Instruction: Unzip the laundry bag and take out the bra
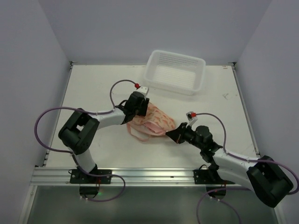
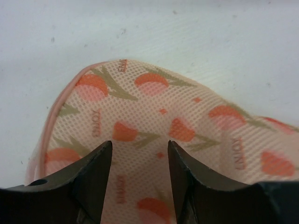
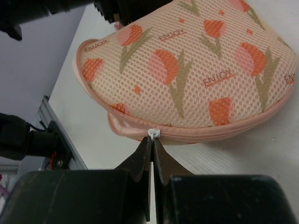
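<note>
Centrally: left gripper (image 2: 140,145) jaws spread over the laundry bag (image 2: 187,107); right gripper (image 3: 153,141) jaws pinch its near-edge zipper pull (image 3: 153,133).

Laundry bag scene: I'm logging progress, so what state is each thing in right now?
laundry bag, near edge held up, seemingly partly unzipped: shut on one side of the pull, gaping on the other.
zipper pull, at the right fingertips.
left fingers, open over the bag's mesh.
right fingers, shut.
basket, upright, nothing seen inside.
bra, not visible.
</note>
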Controlling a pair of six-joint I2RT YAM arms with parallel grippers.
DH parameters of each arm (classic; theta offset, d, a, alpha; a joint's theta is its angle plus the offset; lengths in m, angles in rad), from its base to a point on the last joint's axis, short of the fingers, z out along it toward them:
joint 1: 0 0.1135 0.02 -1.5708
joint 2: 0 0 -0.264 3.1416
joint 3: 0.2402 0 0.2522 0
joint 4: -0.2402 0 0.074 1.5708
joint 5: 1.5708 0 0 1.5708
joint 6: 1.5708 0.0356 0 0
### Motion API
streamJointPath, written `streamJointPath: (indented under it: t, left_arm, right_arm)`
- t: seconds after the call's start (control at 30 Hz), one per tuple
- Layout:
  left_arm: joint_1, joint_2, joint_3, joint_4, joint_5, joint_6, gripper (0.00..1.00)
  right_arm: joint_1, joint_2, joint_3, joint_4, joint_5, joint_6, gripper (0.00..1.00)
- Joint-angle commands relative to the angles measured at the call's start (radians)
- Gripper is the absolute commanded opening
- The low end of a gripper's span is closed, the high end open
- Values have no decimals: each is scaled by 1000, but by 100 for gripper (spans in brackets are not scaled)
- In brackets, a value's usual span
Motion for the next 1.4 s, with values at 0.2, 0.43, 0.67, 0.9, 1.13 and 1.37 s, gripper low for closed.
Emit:
streamJointPath:
  t: [0.2, 0.43, 0.67, 0.9, 1.13, 1.37]
  left_arm:
    - [-11, -307, 32, -60, 212, 232, 63]
    - [-237, -439, -36, -190, 240, 397, 65]
    - [-330, -477, -116, -167, 188, 566, 75]
    - [-468, -416, -162, -108, 27, 734, 79]
    - [-488, -382, -181, -6, 27, 786, 80]
    - [-491, -347, -201, 100, -57, 810, 80]
  right_arm:
    - [60, 107, 73, 80, 71, 7, 0]
    - [65, 173, 117, 126, 42, 17, 0]
    - [80, 156, 120, 109, 41, 14, 0]
    - [80, 136, 145, 91, 28, 20, 0]
    - [80, 77, 152, 39, 30, 4, 0]
    - [82, 49, 145, 27, 2, -3, 0]
